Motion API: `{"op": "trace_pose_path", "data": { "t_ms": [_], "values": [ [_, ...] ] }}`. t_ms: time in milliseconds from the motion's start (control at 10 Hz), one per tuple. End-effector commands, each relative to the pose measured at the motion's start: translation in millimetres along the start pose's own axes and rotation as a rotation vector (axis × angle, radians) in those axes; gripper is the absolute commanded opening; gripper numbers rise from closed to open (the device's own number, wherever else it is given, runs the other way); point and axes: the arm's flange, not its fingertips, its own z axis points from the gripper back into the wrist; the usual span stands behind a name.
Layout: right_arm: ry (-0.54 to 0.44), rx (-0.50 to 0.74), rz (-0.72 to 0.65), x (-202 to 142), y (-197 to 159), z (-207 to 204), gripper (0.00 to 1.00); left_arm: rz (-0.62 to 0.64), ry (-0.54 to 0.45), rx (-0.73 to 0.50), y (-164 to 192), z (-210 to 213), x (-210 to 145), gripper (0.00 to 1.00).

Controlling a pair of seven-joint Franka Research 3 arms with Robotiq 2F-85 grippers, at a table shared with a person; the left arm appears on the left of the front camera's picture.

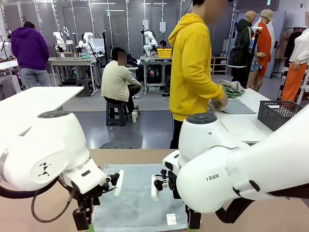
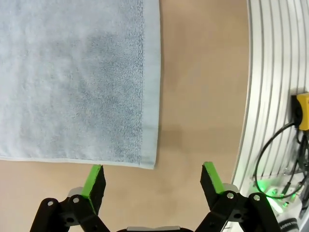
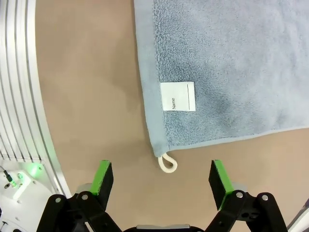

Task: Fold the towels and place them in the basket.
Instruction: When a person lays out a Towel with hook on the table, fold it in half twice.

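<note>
A pale grey-blue towel (image 1: pixel 140 198) lies spread flat on the brown table between my two arms. My left gripper (image 1: pixel 83 220) hovers open over its near left corner; in the left wrist view that corner of the towel (image 2: pixel 72 77) ends just ahead of the open gripper (image 2: pixel 153 179). My right gripper (image 1: pixel 194 220) hangs open over the near right corner. The right wrist view has the towel (image 3: pixel 231 63), its white label (image 3: pixel 178 96) and its corner loop (image 3: pixel 167 163) just ahead of the open gripper (image 3: pixel 161 181). The dark basket (image 1: pixel 279 113) stands on a white table far right.
A person in a yellow hoodie (image 1: pixel 193 63) stands beyond the table, hands on a folded grey towel (image 1: pixel 236 107) beside a green one (image 1: pixel 232 89). A ribbed aluminium rail (image 2: pixel 270 96) borders the near table edge, also as the rail (image 3: pixel 19 96).
</note>
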Motion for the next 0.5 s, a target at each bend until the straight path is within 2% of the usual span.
{"op": "trace_pose_path", "data": {
  "t_ms": [0,400],
  "values": [
    [0.015,-0.041,-0.032,9.0,3.3,-12.9,1.00,0.027,0.036,0.042,-0.8,-18.5,6.3,1.00],
    [0.016,-0.049,-0.040,8.6,7.4,-32.1,1.00,0.050,0.078,0.021,-5.6,-41.2,3.1,1.00]
  ]
}}
